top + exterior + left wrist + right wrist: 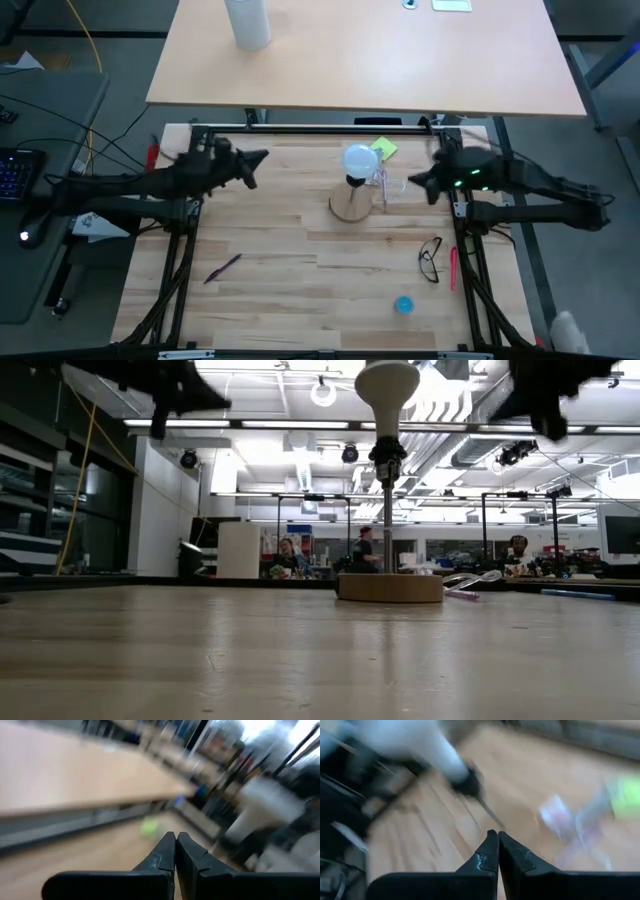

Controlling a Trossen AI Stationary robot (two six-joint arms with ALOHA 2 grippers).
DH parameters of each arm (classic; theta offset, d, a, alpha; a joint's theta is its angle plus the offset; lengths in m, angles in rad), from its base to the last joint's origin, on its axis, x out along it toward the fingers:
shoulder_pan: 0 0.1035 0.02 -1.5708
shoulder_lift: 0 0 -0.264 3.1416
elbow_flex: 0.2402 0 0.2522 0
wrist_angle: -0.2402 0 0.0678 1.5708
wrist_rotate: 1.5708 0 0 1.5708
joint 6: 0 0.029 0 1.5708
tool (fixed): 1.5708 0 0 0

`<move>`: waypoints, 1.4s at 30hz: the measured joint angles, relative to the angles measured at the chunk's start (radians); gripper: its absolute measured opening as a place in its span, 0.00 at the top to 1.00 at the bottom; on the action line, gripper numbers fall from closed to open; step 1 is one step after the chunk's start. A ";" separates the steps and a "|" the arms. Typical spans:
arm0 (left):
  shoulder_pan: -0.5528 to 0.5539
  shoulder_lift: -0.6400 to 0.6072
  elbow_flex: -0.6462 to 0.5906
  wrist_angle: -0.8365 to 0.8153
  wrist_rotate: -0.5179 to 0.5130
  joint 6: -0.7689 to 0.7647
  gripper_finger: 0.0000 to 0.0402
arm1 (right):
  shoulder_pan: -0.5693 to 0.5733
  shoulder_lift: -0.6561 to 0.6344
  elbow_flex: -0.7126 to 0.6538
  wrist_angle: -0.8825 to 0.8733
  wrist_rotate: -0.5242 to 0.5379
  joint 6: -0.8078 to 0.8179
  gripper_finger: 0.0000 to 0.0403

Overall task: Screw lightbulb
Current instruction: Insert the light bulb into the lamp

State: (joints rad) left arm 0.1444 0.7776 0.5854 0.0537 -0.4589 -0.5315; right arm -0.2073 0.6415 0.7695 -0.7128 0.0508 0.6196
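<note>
lightbulb (359, 159) stands globe-up on top of a thin black socket post (387, 510), which rises from a round wooden disc (349, 205) near the middle-back of the wooden table (280, 290). in the low view the bulb's long axis runs straight up and down, in line with the post, narrow base downward into the socket; how deep the threads sit cannot be told.

both arms flank it, neither touching. the right gripper (418, 182) points inward at the bulb from the bulb's right side and sits near it, with a clear plastic piece (385, 182) lying between. the left gripper (258, 158) points inward from the other side and lies farther off. so the right arm looks the nearer one for a reach, and the bulb lies straight ahead of its closed tips and a little toward the back.

each gripper has its fingers pressed together with nothing between them, as both wrist views show. in my judgement, a grasp on the globe calls for the jaws to spread first and then come in level across the vertical axis.
</note>
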 joint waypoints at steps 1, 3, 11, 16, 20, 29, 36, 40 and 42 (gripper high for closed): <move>0.000 0.018 0.000 -0.056 0.000 -0.022 1.00 | 0.000 0.013 -0.033 -0.005 -0.010 0.035 1.00; 0.000 0.056 0.000 -0.173 0.006 -0.080 1.00 | 0.000 0.037 -0.110 0.023 -0.033 0.111 1.00; 0.000 0.141 -0.001 -0.260 0.092 -0.121 1.00 | -0.029 0.210 -0.392 0.479 0.016 0.408 1.00; 0.000 0.138 -0.001 -0.209 0.115 -0.077 1.00 | -0.066 0.380 -0.404 0.634 0.054 0.455 1.00; 0.000 0.138 0.000 -0.210 0.118 -0.074 1.00 | -0.091 0.512 -0.373 0.673 0.047 0.473 1.00; 0.000 0.124 0.000 -0.215 0.176 -0.050 1.00 | -0.134 0.725 -0.293 0.695 0.018 0.465 1.00; 0.001 0.109 0.000 -0.233 0.188 -0.033 1.00 | -0.118 0.838 -0.258 0.731 -0.032 0.461 1.00; 0.001 0.100 0.000 -0.243 0.188 -0.032 1.00 | -0.092 0.878 -0.243 0.752 -0.026 0.483 1.00; 0.001 0.091 -0.001 -0.258 0.188 -0.032 1.00 | -0.078 0.897 -0.229 0.757 -0.021 0.491 1.00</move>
State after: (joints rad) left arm 0.1452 0.8681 0.5847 -0.2046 -0.2709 -0.5630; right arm -0.2851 1.5388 0.5404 0.0446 0.0297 1.1111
